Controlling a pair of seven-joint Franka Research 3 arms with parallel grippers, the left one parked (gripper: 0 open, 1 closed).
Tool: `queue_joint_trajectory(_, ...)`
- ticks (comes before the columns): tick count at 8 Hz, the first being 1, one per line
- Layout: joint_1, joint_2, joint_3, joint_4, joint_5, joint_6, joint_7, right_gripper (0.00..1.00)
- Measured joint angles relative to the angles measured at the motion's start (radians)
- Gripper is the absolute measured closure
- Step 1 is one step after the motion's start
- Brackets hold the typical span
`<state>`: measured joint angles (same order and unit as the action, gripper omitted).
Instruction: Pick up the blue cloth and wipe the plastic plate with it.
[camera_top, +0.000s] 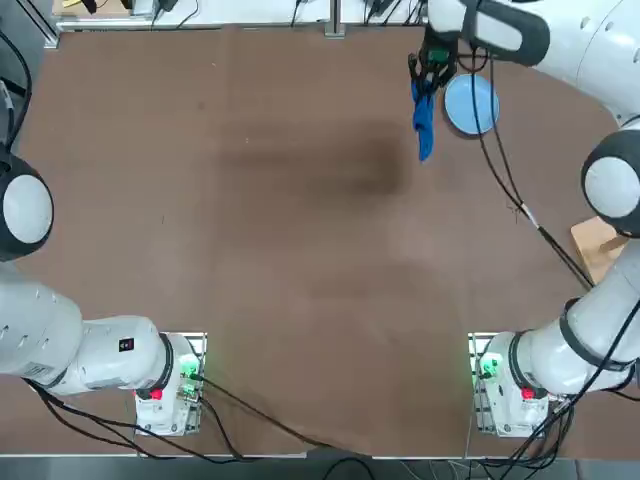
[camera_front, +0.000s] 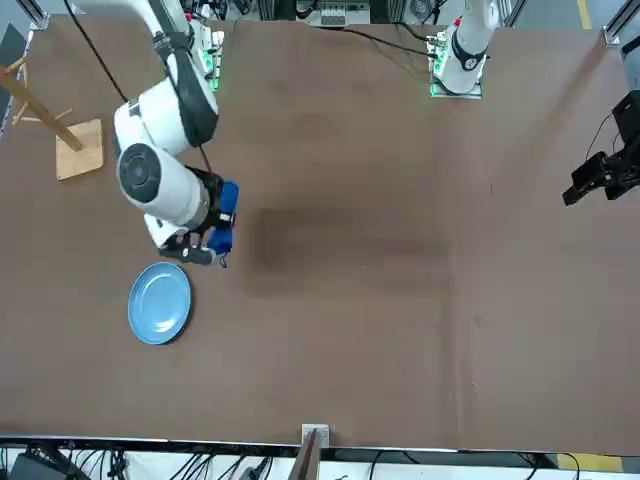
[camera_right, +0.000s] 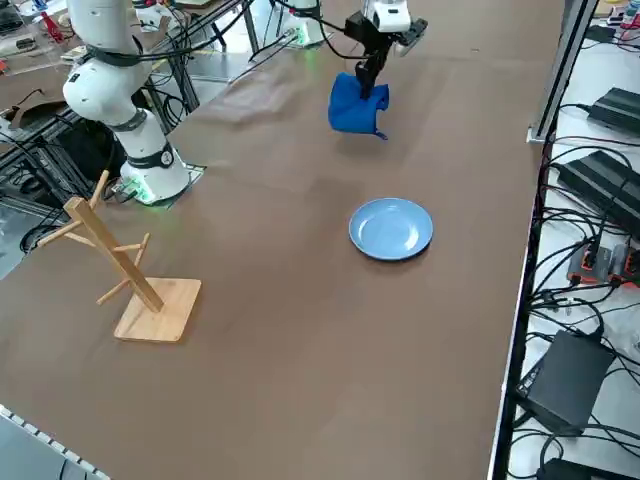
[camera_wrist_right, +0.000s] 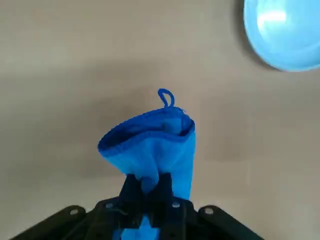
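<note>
The blue cloth (camera_top: 424, 122) hangs in a bunch above the brown table, pinched by my right gripper (camera_top: 432, 78), which is shut on its top. From the side the blue cloth (camera_right: 356, 106) dangles well clear of the surface under the right gripper (camera_right: 372, 68). In the wrist view the blue cloth (camera_wrist_right: 152, 147) droops from the right gripper (camera_wrist_right: 148, 192), a small loop at its free end. The plastic plate (camera_top: 471, 104), light sky-blue and round, lies flat on the table just beside the hanging cloth. The plastic plate (camera_right: 391, 228) (camera_front: 160, 302) (camera_wrist_right: 282, 32) is bare.
A wooden rack (camera_right: 128, 274) on a square base stands near the table's right edge. A cable (camera_top: 508, 190) runs from my right arm across the table past the plate. The brown table (camera_top: 280, 220) stretches wide to the left of the cloth.
</note>
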<state>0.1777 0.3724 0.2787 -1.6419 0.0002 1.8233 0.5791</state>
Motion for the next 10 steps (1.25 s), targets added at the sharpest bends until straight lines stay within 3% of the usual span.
queue_joint_trajectory(6, 0.095, -0.105, -0.001, -0.305, 0.004, 0.163, 0.008, 0.93)
queue_joint_trajectory(10, 0.097, -0.108, -0.012, -0.332, 0.004, 0.195, 0.007, 0.87)
